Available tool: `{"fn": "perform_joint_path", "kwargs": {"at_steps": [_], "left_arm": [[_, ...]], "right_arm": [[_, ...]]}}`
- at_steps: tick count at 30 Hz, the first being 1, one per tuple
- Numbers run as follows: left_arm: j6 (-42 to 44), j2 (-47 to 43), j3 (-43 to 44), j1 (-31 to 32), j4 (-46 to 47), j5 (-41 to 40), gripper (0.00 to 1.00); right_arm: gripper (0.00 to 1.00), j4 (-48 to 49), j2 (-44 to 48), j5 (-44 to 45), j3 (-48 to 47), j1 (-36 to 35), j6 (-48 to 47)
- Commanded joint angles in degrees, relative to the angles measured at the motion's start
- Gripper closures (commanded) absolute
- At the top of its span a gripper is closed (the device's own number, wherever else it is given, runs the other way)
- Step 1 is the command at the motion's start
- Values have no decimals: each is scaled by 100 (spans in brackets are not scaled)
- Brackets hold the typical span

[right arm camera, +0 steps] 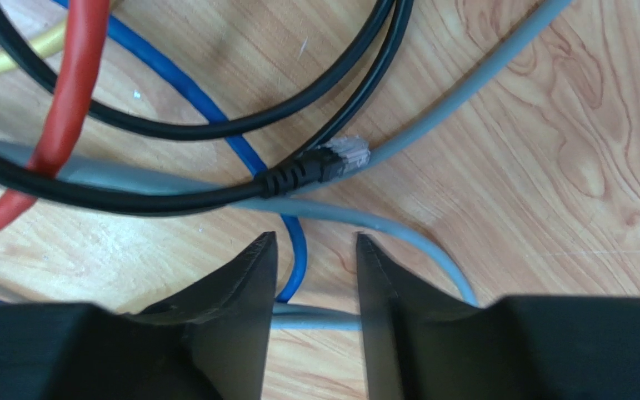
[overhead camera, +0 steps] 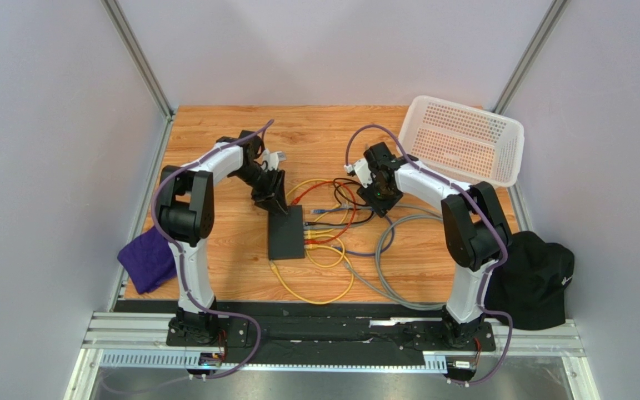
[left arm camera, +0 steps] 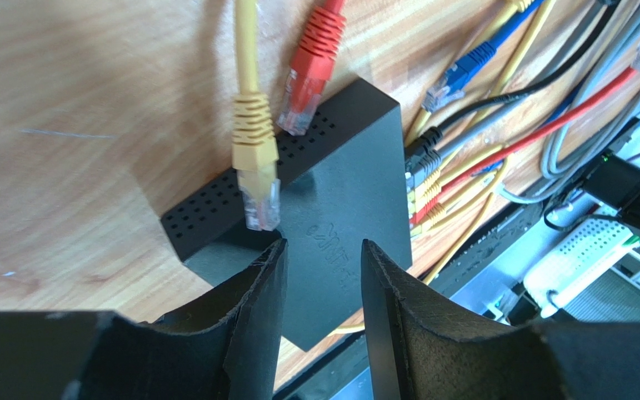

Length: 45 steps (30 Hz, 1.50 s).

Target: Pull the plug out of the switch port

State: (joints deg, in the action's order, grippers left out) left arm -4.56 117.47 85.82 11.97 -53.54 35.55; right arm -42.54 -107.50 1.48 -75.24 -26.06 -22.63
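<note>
At the near left corner of the table point(overhead camera: 215, 158) a purple cloth point(overhead camera: 148, 258) hangs partly over the edge. A black cap point(overhead camera: 536, 279) sits off the near right corner. Toward the middle of the near edge lie a loop of yellow cable point(overhead camera: 319, 296) and a bend of grey cable point(overhead camera: 382, 287).

The switch point(overhead camera: 287, 233) lies flat near the table's middle, a little left of centre. Its socket edge faces the right edge. A row of plugs point(left arm camera: 419, 179), black, yellow and red, sits in those sockets. A loose yellow plug point(left arm camera: 256, 187) rests against the switch's perforated side, and a loose red plug point(left arm camera: 302, 104) lies just beside it. Tangled cables in several colours spread from the socket edge toward the right.

The left gripper point(overhead camera: 269, 196) hangs over the far end of the switch. Its jaws are parted by a narrow gap and nothing is between them; from the wrist they stand above the switch's top face.

The right gripper point(overhead camera: 379, 187) is over the far part of the tangle, right of centre, well apart from the switch. Its jaws are also narrowly parted and hold nothing. Below them lie a blue cable point(right arm camera: 298, 250) and the grey one, and just past the tips a black plug point(right arm camera: 332, 160) lies unplugged on the wood.

A white basket point(overhead camera: 465, 137) stands at the far right corner.
</note>
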Motion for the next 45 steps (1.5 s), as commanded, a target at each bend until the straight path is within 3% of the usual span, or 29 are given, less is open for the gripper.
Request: {"fn": "perform_joint_path", "kwargs": {"at_steps": [1,6,7,8,12,17,19,25,30,37,42,45], "left_arm": [[201,-242,-101,60,45,-66,53],[201,-216,-22,60,28,-75,53],[218,-216,-13,60,19,-83,53],[218,-207,-13,60,28,-83,53],[245,-277,-39,60,19,-83,53],[227,-365,-48,60,28,-118,53],[166,-391,-13,69,-7,-110,52],[192,-479,-4,104,19,-57,52],[245,-470,13,209,28,-74,52],[289,-418,49,350,28,-119,52],[315,-400,66,359,-16,-180,52],[341,-409,23,368,-7,-224,52]], "right_arm": [[60,-7,-183,-260,-245,31,-162],[66,-122,-87,-613,18,31,-276],[71,-210,-60,-596,79,31,-320],[83,-280,-52,-578,80,31,-451],[99,-859,133,-333,-437,162,-725],[100,-1809,430,-315,-1413,462,-874],[100,-2010,563,290,-1475,462,-901],[100,-3092,783,906,-1800,532,-1444],[100,-3365,854,986,-2240,1190,-1665],[100,-3051,704,1083,-2645,2184,-1437],[100,-1866,1029,1513,-1671,2237,-1726],[99,-1626,1091,1452,-1249,2246,-1797]]}}
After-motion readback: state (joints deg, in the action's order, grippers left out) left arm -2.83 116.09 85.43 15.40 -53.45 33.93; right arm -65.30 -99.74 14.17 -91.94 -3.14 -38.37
